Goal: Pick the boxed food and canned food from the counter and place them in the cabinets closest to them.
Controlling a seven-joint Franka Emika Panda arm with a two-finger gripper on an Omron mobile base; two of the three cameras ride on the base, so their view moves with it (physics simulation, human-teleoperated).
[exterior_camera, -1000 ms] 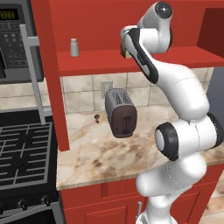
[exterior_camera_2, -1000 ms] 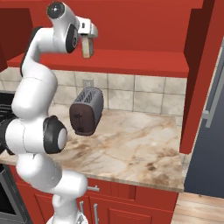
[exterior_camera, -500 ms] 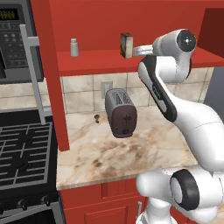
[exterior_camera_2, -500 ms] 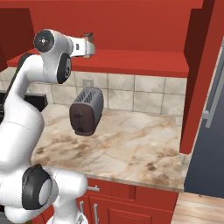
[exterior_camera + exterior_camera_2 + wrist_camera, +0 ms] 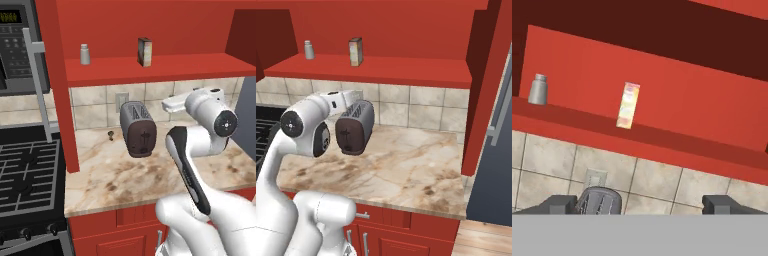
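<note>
boxed food [image 5: 144, 51] upright on shelf [image 5: 165, 64] | gripper [image 5: 643, 204] wide (empty) — below it

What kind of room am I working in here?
A home kitchen, apparently: a toaster on a marbled counter, a gas stove with a microwave above, and red cabinets.

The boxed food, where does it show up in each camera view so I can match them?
Left base view: boxed food upright on the red shelf, top centre.
Right base view: upper left, on the shelf.
Hand view: left of centre.
Shared landmark: grey shaker further along the shelf.
</note>
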